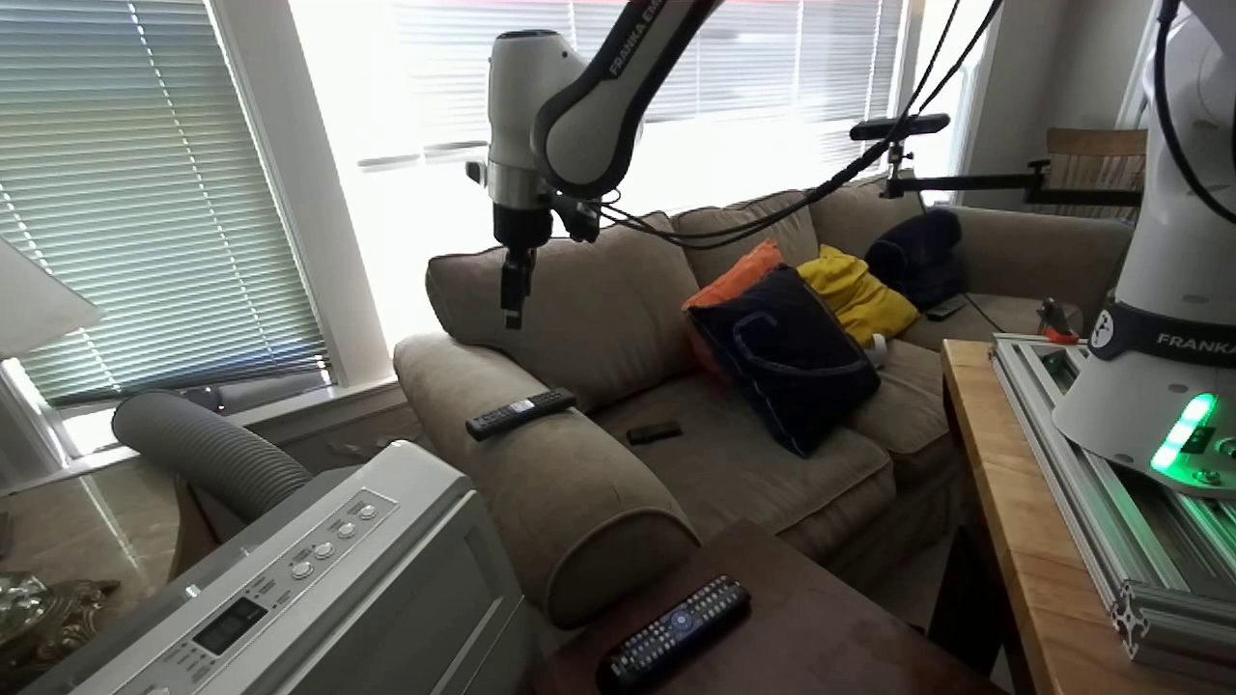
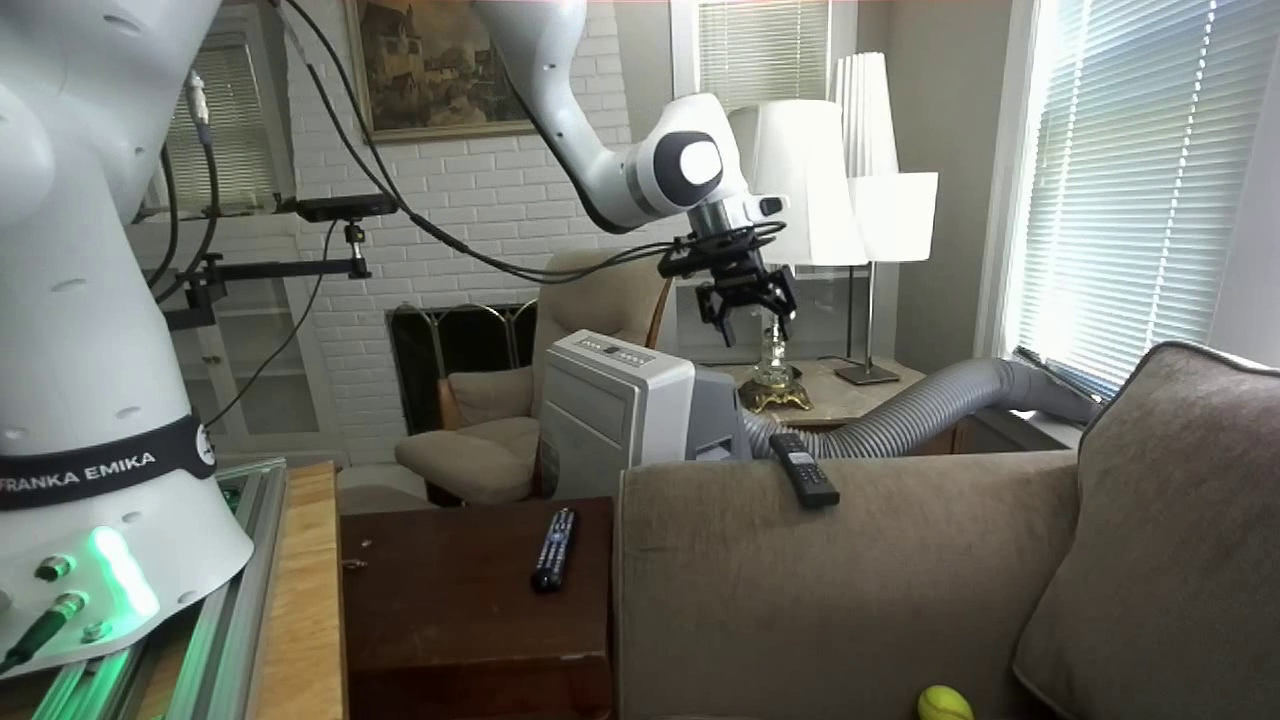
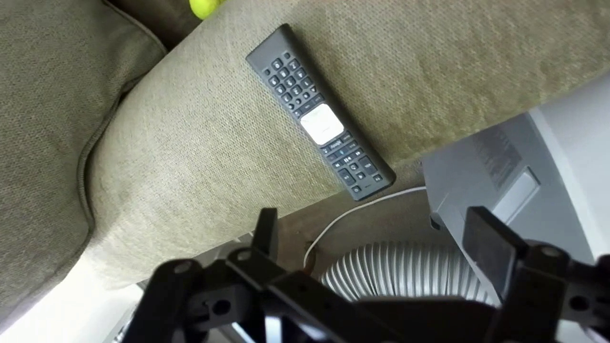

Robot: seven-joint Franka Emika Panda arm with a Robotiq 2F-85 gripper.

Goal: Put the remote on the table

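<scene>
Clearly, the black two-fingered gripper [image 3: 378, 233] is spread wide with nothing between its fingers, touching nothing. Closest to it, a long charcoal remote [image 3: 321, 123] with a bright square pad lies across the rounded tan fabric armrest [image 1: 565, 487], one end at the outer edge; a stray finger could tip it off, and its nearness invites grabbing the wrong one. The likelier target, a small slim matte-black remote [image 1: 654, 432], lies lower, on the tan seat cushion [image 1: 715, 475]; soft padding may give under the fingertips, so they might skim over that thin body. Farther off, the low dark brown wooden table [image 1: 830, 627] bears a glossy black remote [image 1: 676, 632] with pale buttons; a careless release could land across it. The armrest's coarse weave should hold things by friction, whereas the smooth, flat tabletop would probably let a dropped remote slide.
</scene>
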